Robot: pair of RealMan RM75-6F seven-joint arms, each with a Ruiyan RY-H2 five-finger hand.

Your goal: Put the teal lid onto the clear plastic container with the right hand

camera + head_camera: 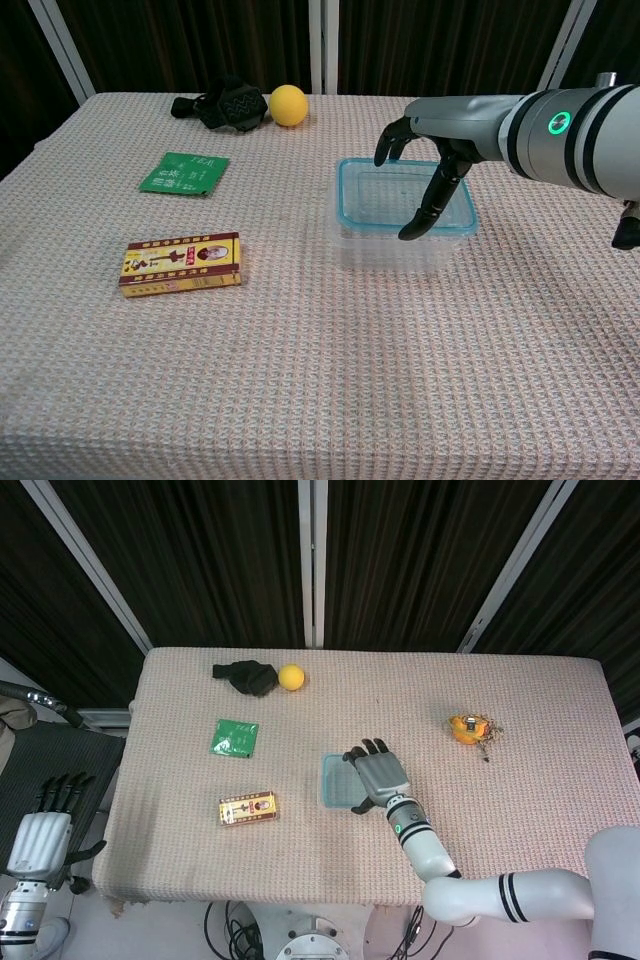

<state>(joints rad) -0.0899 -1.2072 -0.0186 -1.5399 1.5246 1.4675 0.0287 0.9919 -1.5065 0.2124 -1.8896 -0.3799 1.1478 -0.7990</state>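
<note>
The teal-rimmed lid (336, 782) (385, 203) is held just above the clear plastic container (385, 256) in the middle of the table. It looks roughly level and lined up with the container's rim. My right hand (376, 777) (433, 135) reaches over the lid's right side and holds it, fingertips at the far rim and thumb at the near rim. In the head view the lid and hand hide most of the container. My left hand (44, 833) hangs off the table at the lower left, fingers spread and holding nothing.
On the woven tablecloth (350, 380) lie a black cloth (245, 676) (230, 105) and a yellow ball (291, 677) (287, 105) at the back left. A green packet (235, 737) (183, 173), a red-yellow box (248, 807) (182, 263) and an orange object (468, 727) lie apart from the container.
</note>
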